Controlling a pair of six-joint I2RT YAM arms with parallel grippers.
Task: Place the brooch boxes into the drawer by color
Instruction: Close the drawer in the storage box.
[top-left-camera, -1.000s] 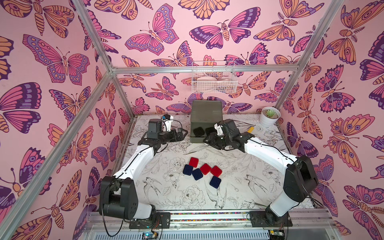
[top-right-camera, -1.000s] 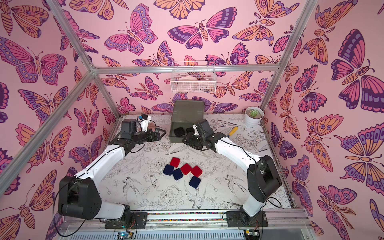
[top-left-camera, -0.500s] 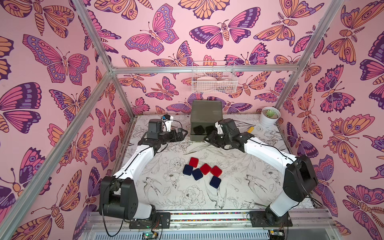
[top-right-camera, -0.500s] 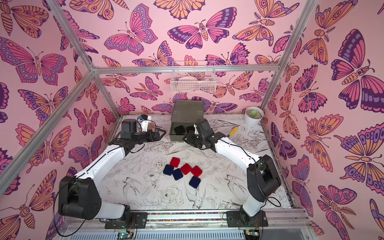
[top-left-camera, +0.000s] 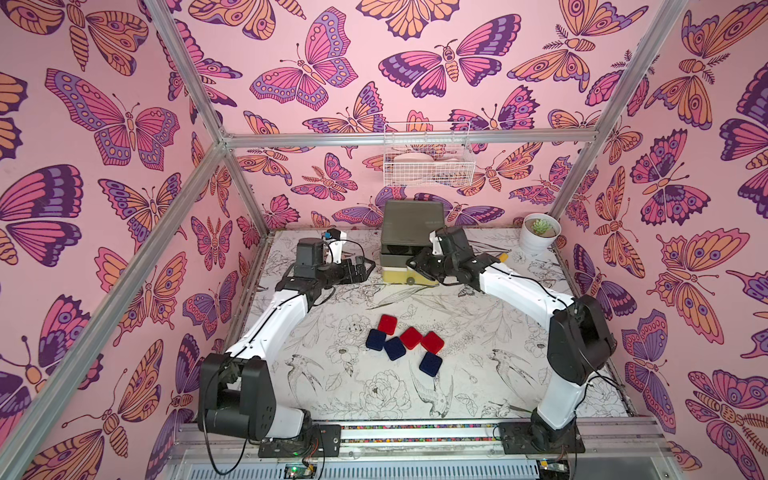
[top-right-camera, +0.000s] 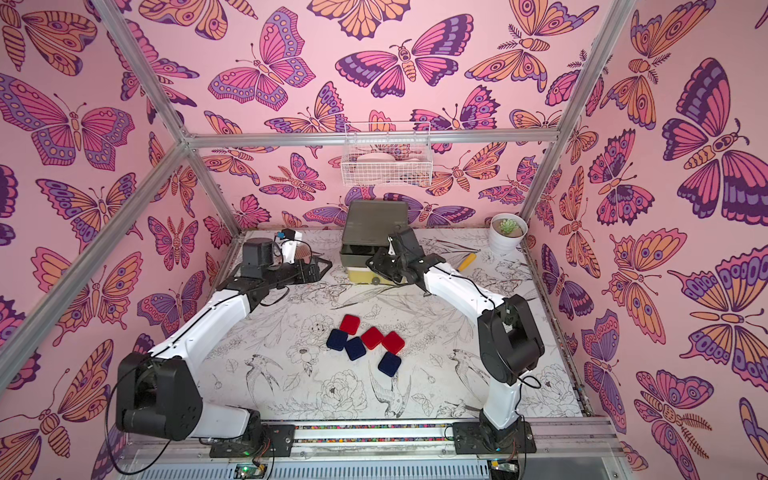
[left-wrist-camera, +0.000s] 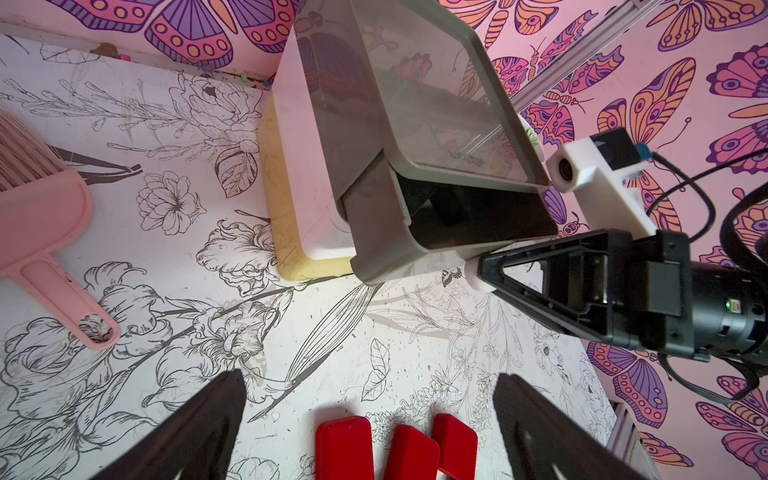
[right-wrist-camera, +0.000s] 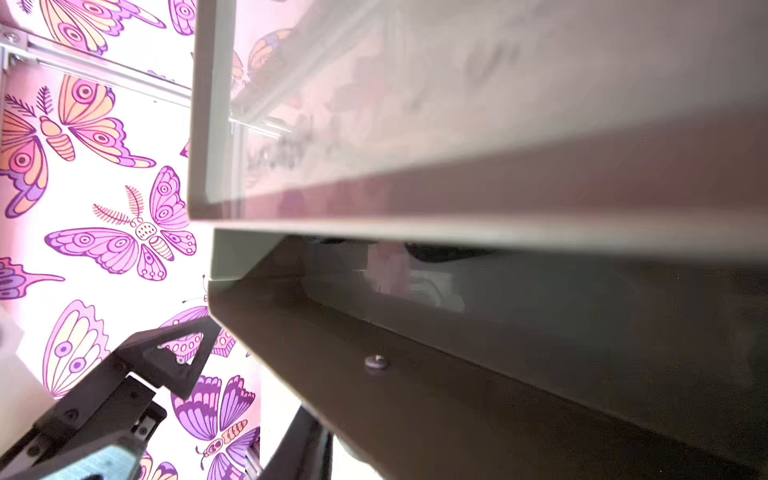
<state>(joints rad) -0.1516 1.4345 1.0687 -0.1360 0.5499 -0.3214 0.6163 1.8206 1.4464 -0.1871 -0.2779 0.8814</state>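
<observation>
Nearest of all, an aluminium rail (top-left-camera: 415, 432) is seen, on which both arms are mounted. Beyond it the worktop (top-left-camera: 332, 395) is covered by a white sheet printed with black line drawings of flowers, leaves and birds.

Near its middle six brooch boxes (top-left-camera: 395, 348) are gathered in a loose cluster. Three red boxes (top-left-camera: 411, 337) are ranged along the far side and three navy boxes (top-right-camera: 355, 348) along the near side, several lying edge to edge.

Further back, the left hand (left-wrist-camera: 370, 376) is held above the worktop with its fingers spread wide and nothing between them. A pink dustpan (left-wrist-camera: 45, 216) is laid just beyond it.

The right hand (top-left-camera: 417, 264) is set against the front of the drawer (top-left-camera: 409, 224), at its dark grey top tier (left-wrist-camera: 370, 216), which is pulled out a little. Its fingers are drawn narrow at the white knob (left-wrist-camera: 471, 272), but whether the knob is gripped cannot be told. Something black is glimpsed inside the opened tier. The mustard bottom tier (top-left-camera: 395, 275) is shut, its grey knob (top-left-camera: 410, 281) facing forward.

In the far right corner a white pot (top-left-camera: 539, 241) with a small succulent is placed, and a yellow-handled tool (top-right-camera: 467, 261) lies near it. A white wire basket (top-left-camera: 428, 166) is hung on the back wall above the drawer. The space is enclosed by pink walls (top-left-camera: 124, 124) printed with large butterflies and is framed by aluminium bars (top-left-camera: 415, 139).
</observation>
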